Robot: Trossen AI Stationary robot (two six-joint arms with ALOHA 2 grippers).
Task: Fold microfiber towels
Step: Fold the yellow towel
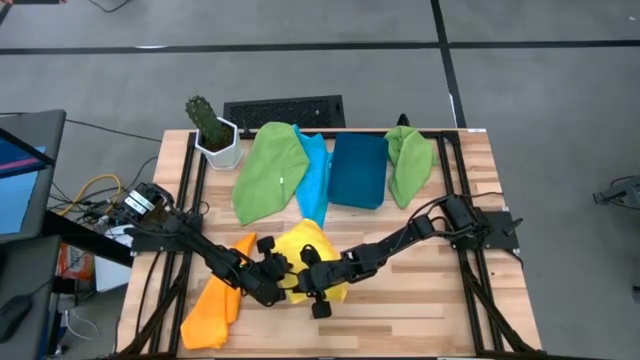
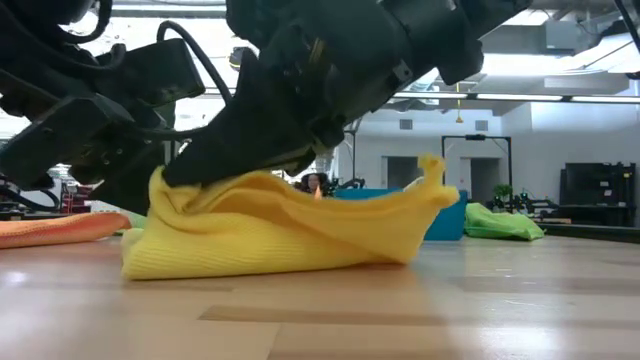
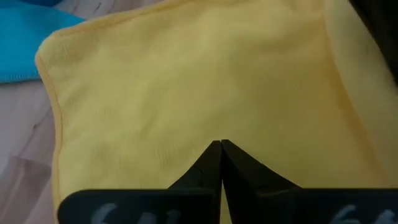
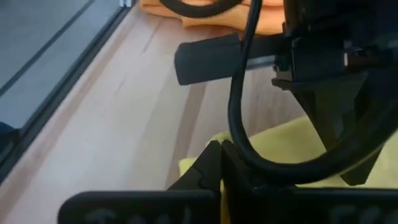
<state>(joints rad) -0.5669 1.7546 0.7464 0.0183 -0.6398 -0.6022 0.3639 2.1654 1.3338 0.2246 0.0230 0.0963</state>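
A yellow towel (image 1: 312, 248) lies rumpled on the wooden table (image 1: 420, 300), near its front middle. In the low view the yellow towel (image 2: 300, 230) humps up at its left end under the arms, and one corner (image 2: 432, 170) sticks up at the right. My left gripper (image 1: 284, 282) is shut, with its tips (image 3: 221, 145) on the cloth. My right gripper (image 1: 306, 276) is shut at the towel's near edge (image 4: 198, 165). An orange towel (image 1: 215, 305) lies at the front left. Two green towels (image 1: 268, 170) (image 1: 408, 160) and a light blue one (image 1: 316, 178) lie at the back. My left gripper sets its shut fingertips (image 3: 214, 155) on the yellow towel's upper face (image 3: 217, 124), slanting down from the table's left. No cloth shows between the fingers. The towel lies spread on the table ahead of them. My right gripper is shut at the yellow towel's near edge (image 4: 189, 167), slanting down from the table's right. Its own fingers (image 4: 211, 163) cover the place of contact, so I cannot tell whether it has one layer or several. The cloth there stands raised off the table (image 2: 165, 190).
A dark blue bin (image 1: 358, 170) sits at the back between the towels. A potted cactus (image 1: 212, 130) and a black keyboard (image 1: 285, 112) stand along the far edge. Bare wood shows at the front right (image 1: 430, 310). The two arms cross close together over the yellow towel.
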